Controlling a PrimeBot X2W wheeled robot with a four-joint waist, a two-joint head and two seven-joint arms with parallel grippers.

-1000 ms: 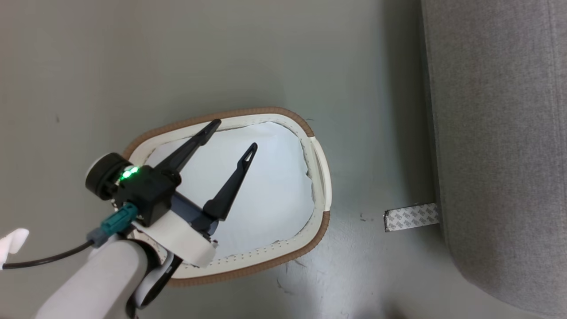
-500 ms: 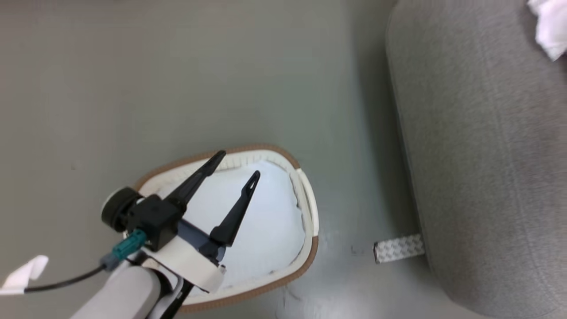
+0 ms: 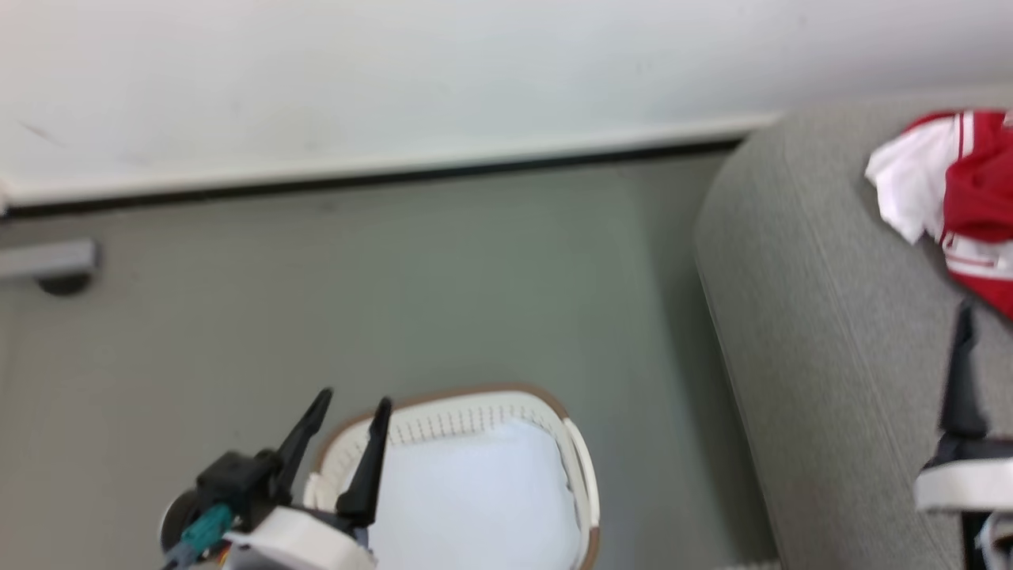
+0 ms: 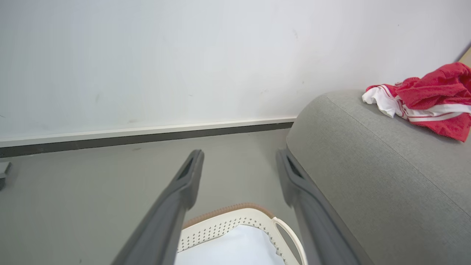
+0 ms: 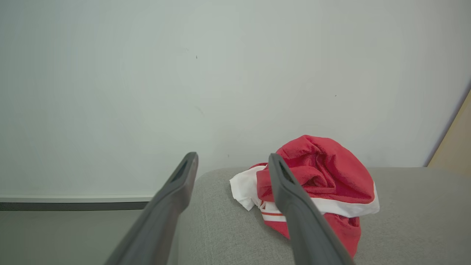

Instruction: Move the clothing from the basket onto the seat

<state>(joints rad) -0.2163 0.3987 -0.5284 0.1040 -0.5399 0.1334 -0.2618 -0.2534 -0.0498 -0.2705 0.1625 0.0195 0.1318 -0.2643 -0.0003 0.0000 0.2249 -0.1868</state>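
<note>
clothing (image 3: 961, 186) lies on the seat (image 3: 823, 356); the basket (image 3: 475, 419) shows just a pale pad (image 3: 467, 499), so the job looks done. left gripper (image 3: 354, 400) and right gripper (image 5: 232, 158) gape empty.

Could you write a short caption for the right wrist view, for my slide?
Open right gripper points at the crumpled red-and-white clothing lying on the grey seat.

soft even light; blurred head view

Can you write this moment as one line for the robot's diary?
clothing: on seat | basket: pad inside | left gripper: open, empty | right gripper: open, empty, near clothing
</note>
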